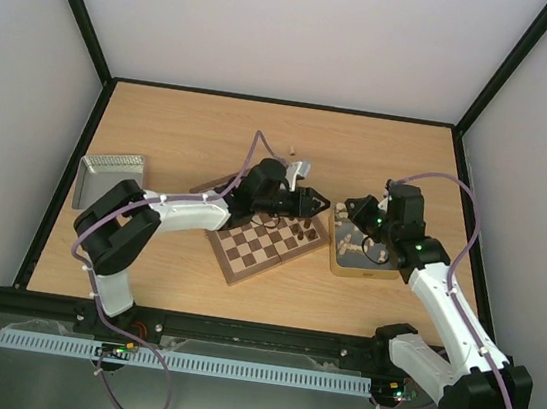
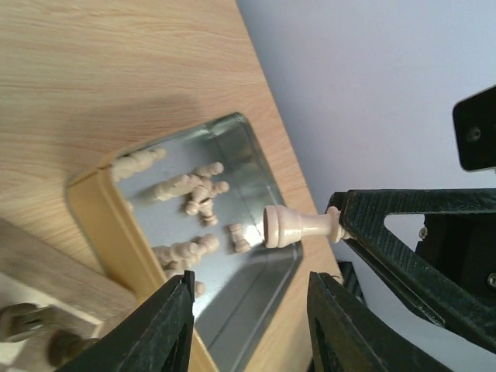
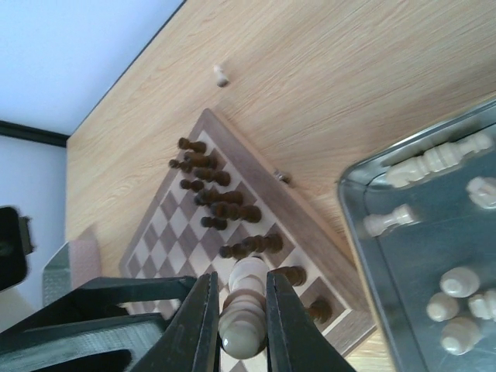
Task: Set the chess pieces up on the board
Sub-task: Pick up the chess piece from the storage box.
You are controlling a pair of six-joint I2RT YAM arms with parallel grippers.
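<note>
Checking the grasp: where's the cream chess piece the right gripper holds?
Left wrist view: the cream chess piece is pinched by the right gripper, in the air between the chessboard and the metal tin, just beyond the open left gripper.

Lab cell: white panels [image 1: 297,26], black frame [image 1: 78,5].

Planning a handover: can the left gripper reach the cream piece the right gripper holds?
Probably yes: the cream piece juts free of the right gripper, just ahead of the open left gripper, nothing between.
</note>
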